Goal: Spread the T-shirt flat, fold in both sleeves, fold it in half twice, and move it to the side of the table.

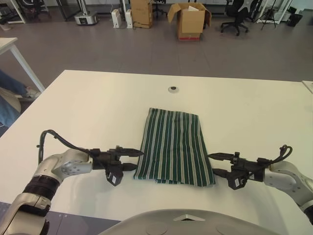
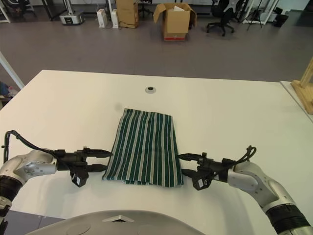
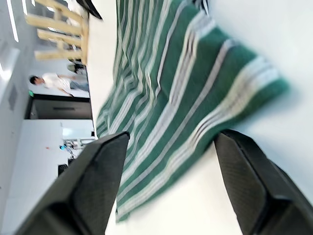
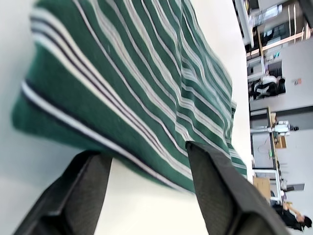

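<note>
Concealing its sleeves, folded striped T-shirt [image 1: 175,147]

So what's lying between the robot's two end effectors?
The folded green-and-white striped T-shirt lies on the white table between the left end effector and right end effector, clearest in the left eye view.

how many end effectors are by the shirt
2. The left end effector is open at the T-shirt's near left corner; the right end effector is open at its near right corner.

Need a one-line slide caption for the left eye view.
Folded green striped T-shirt on the white table, open left hand and open right hand flanking its near corners.
</note>
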You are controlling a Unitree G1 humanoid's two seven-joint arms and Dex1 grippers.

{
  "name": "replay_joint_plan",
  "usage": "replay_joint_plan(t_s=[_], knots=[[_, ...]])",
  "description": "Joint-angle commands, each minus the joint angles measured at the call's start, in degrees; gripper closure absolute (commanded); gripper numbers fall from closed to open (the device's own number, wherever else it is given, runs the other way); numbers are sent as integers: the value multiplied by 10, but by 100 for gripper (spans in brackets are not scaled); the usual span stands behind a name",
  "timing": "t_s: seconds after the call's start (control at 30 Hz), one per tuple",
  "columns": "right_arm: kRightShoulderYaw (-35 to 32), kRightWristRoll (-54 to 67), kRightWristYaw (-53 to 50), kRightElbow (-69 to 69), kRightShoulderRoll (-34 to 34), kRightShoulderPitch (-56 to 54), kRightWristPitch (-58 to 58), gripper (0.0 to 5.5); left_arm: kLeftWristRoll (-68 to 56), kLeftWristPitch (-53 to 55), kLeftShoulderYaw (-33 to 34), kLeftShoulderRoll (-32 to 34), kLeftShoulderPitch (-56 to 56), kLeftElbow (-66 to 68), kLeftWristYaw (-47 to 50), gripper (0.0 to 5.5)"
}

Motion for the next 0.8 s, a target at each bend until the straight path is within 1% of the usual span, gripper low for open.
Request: replay_joint_plan(t_s=[0.03, 0.13, 0.23, 0.3, 0.37, 0.47, 0.53, 0.57, 0.63, 0.67, 0.7, 0.73, 0.8], knots=[[59, -27, 18, 36, 10, -38, -20, 274, 75, -17, -99, -21, -21, 62, -31, 236], [88, -29, 25, 54, 13, -65, -23, 274, 113, -22, -167, -52, -62, 122, -37, 236], [104, -29, 29, 69, 9, -87, -28, 274, 134, -19, -202, -68, -95, 159, -26, 236], [113, -26, 30, 75, 6, -97, -32, 306, 124, -24, -219, -72, -109, 164, -26, 265], [121, -26, 29, 79, 5, -102, -37, 356, 97, -30, -233, -64, -111, 150, -36, 317], [132, -28, 26, 85, 2, -107, -48, 401, 78, -40, -249, -42, -104, 138, -37, 362], [139, -17, 29, 86, 2, -108, -47, 441, 79, -42, -256, -36, -104, 143, -29, 402], [145, -6, 37, 85, -1, -107, -42, 462, 78, -41, -260, -34, -104, 146, -27, 413], [159, 28, 62, 72, -13, -99, -23, 497, 43, -33, -272, -27, -100, 152, -41, 428], [168, 64, 87, 52, -26, -90, 4, 524, -17, -16, -291, -11, -90, 140, -69, 439], [175, 99, 112, 29, -39, -80, 31, 535, -71, 3, -308, 4, -80, 122, -95, 446], [181, 142, 141, -6, -58, -64, 70, 541, -133, 32, -328, 21, -67, 94, -126, 455], [188, 256, 204, -118, -120, -23, 193, 542, -301, 152, -371, 66, -16, -24, -204, 470]])
